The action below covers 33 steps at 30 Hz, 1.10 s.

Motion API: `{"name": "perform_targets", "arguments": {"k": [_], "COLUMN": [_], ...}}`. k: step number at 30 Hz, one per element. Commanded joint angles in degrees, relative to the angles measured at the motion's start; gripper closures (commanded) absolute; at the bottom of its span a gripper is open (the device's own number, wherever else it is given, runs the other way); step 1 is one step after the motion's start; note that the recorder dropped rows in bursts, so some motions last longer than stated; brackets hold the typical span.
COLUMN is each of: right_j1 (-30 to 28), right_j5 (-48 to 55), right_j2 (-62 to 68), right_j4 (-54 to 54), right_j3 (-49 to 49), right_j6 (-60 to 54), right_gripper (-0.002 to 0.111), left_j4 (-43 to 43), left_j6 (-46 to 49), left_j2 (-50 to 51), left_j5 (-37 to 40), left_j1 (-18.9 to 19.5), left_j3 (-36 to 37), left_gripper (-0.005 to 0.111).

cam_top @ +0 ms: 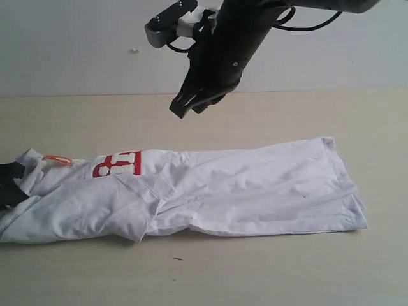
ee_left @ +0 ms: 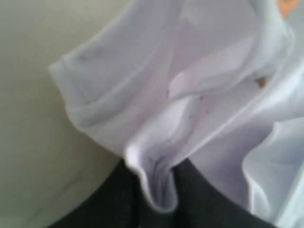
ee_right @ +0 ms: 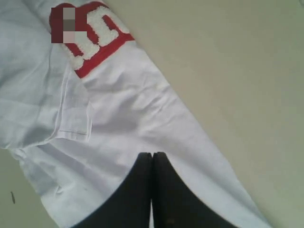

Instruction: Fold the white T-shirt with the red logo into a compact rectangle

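Exterior view: left claw (cam_top: 11,183), far left, pinched a fold of the white T-shirt (cam_top: 255,185), which lay as a long band across the surface (cam_top: 287,268) w/ the red logo (cam_top: 118,164) partly showing. Right claw (cam_top: 183,107) hung above the shirt, tips pressed together, empty.

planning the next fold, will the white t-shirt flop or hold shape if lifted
Probably floppy: the white T-shirt lies creased and bunches in the left gripper. Likely light, being thin cloth. Pushed, it would probably wrinkle, not slide.
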Motion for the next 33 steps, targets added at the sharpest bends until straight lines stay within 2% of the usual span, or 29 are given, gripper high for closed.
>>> {"name": "perform_targets", "arguments": {"k": [1, 5, 9, 13, 16, 18, 19, 20, 21, 22, 23, 24, 26, 28, 31, 33], "right_j1": [-1.0, -5.0, -8.5, -9.6, -9.6, -9.6, -9.6, -9.6, -9.6, -9.6, -9.6, -9.6, -9.6, -9.6, -9.6, -9.6], "right_j5": [-0.8, 0.4, 3.4, 6.1, 6.2, 6.1, 5.6, 5.3, 4.9, 4.9, 5.1, 5.7, 7.0, 7.9, 8.2, 8.5], "right_j2": [-3.4, -7.2, -9.1, -10.1, -11.4, -12.9, -14.7, -16.0, -19.1, -20.8, -24.6, -26.9, -35.1, -41.5, -46.9, -50.8], "right_j4": [-1.9, 2.6, 2.6, 1.1, 2.0, 3.0, 3.1, 2.6, 0.8, 0.3, 0.1, 0.1, 0.1, -0.4, -1.9, -4.4], "right_j3": [0.2, 0.2, 0.2, 0.2, 0.4, 1.3, 2.5, 3.0, 3.7, 3.8, 3.8, 3.8, 3.8, 3.8, 3.8, 4.4], "right_j6": [0.5, 0.5, 0.5, 1.6, 1.7, 1.7, 2.0, 2.9, 5.1, 6.3, 7.7, 7.9, 9.3, 9.5, 10.6, 12.1], "right_gripper": [0.108, 0.108, 0.108, 0.108, 0.108, 0.108, 0.108, 0.108, 0.108, 0.108, 0.108, 0.108, 0.108, 0.108, 0.108, 0.108], "left_j4": [0.5, -3.9, -4.1, -4.1, -4.1, -4.2, -4.2, -4.2, -4.2, -4.2, -4.4, -4.6, -7.2, -8.3, -8.4, -8.4], "left_j6": [0.9, 1.7, -2.0, -7.8, -13.6, -18.9, -24.1, -26.4, -29.3, -30.4, -31.6, -31.7, -31.7, -31.7, -31.7, -31.7], "left_j2": [-1.7, -3.2, -7.5, -12.7, -16.5, -18.6, -19.8, -19.9, -19.8, -19.4, -18.2, -17.5, -13.0, -6.8, -0.9, 5.2], "left_j5": [3.0, 12.5, 15.2, 15.1, 15.1, 14.2, 12.3, 11.2, 8.3, 6.1, 1.2, -0.9, -10.6, -13.6, -13.4, -12.3], "left_j1": [-0.4, -0.7, -2.5, -6.6, -11.5, -15.3, -19.3, -21.7, -26.3, -29.0, -34.5, -37.3, -45.4, -50.6, -54.8, -59.3], "left_j3": [-1.0, -5.4, -7.8, -9.6, -11.5, -13.4, -15.0, -15.8, -16.7, -17.0, -17.0, -17.0, -18.1, -23.2, -31.0, -40.4], "left_gripper": [0.106, 0.106, 0.107, 0.107, 0.107, 0.107, 0.107, 0.107, 0.107, 0.107, 0.107, 0.107, 0.107, 0.107, 0.107, 0.107]}}
